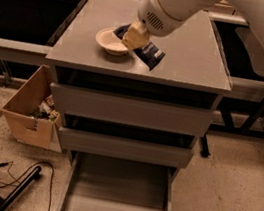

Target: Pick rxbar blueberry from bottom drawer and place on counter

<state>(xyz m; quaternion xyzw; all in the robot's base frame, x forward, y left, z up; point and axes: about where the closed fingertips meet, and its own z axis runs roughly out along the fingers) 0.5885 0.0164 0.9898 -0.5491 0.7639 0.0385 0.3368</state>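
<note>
My gripper (135,36) reaches in from the top right and is shut on the rxbar blueberry (149,53), a dark navy wrapper that sticks out on both sides of the fingers. It holds the bar well above the counter (191,57), right beside the beige bowl (111,41). The bottom drawer (118,196) is pulled open below, and its grey floor is bare.
Two upper grey drawers (131,110) are pushed in. An open cardboard box (32,110) with clutter stands on the floor at the left. A black stand and cables (7,182) lie at the lower left. Dark tables flank the cabinet.
</note>
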